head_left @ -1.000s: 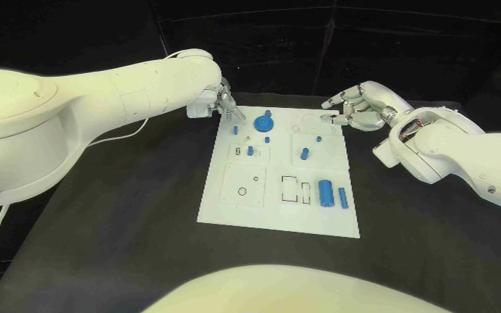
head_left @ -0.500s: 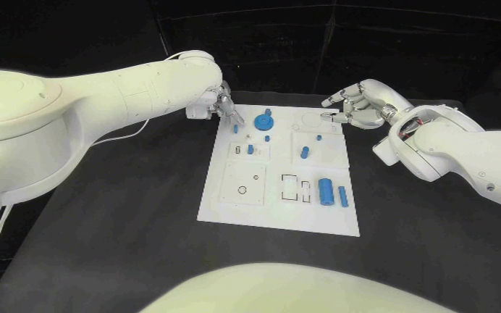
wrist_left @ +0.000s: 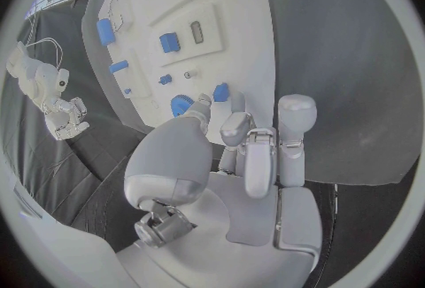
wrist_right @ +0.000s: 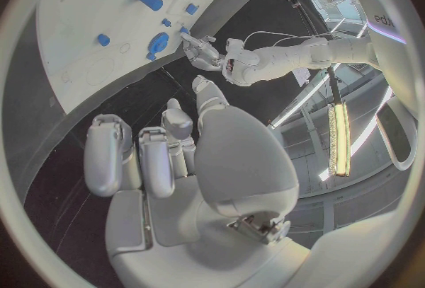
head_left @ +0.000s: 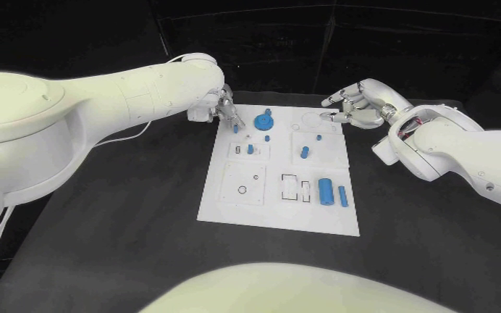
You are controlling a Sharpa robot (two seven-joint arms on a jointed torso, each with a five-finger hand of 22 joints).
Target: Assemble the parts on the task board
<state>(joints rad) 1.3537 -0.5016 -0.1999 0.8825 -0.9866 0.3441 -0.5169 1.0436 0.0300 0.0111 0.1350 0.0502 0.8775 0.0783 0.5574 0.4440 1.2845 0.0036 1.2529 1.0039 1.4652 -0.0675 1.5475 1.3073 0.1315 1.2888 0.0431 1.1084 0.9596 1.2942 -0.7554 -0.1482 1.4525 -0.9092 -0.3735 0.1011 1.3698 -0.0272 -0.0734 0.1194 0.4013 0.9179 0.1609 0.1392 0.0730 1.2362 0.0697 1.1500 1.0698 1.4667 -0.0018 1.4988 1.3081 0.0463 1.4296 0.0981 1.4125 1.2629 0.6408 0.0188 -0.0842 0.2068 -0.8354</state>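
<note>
A white task board [head_left: 280,204] lies flat in the middle of a black table [head_left: 125,211], its long side running away from the robot. Several small blue parts sit on it.

At the far end of the board, toward 12 o'clock, stands a round blue gear with a knob [head_left: 263,119]. Just at 9 o'clock from the gear lies a small blue peg [head_left: 236,130], close to the board's left edge. Nearer the middle are a small blue stud [head_left: 268,139], a short blue pin [head_left: 250,150], another stud [head_left: 316,139] and a tilted blue peg [head_left: 305,153]. At the near right, toward 5 o'clock, a fat blue cylinder [head_left: 326,192] lies beside a thin blue bar [head_left: 342,197].

The left hand [head_left: 221,105] hovers at the board's far left corner, at about 11 o'clock, with its fingertips pointing down right next to the small peg and the gear. From the left wrist camera, the fingers [wrist_left: 237,127] are loosely bent and close together, with the small peg just beyond their tips. I cannot tell whether they touch it; nothing seems to be grasped.

The right hand [head_left: 355,110] hangs at the board's far right corner, at about 1 o'clock, above the board's edge and well apart from the gear. From the right wrist camera, its fingers [wrist_right: 105,150] are relaxed and slightly spread, holding nothing.
</note>
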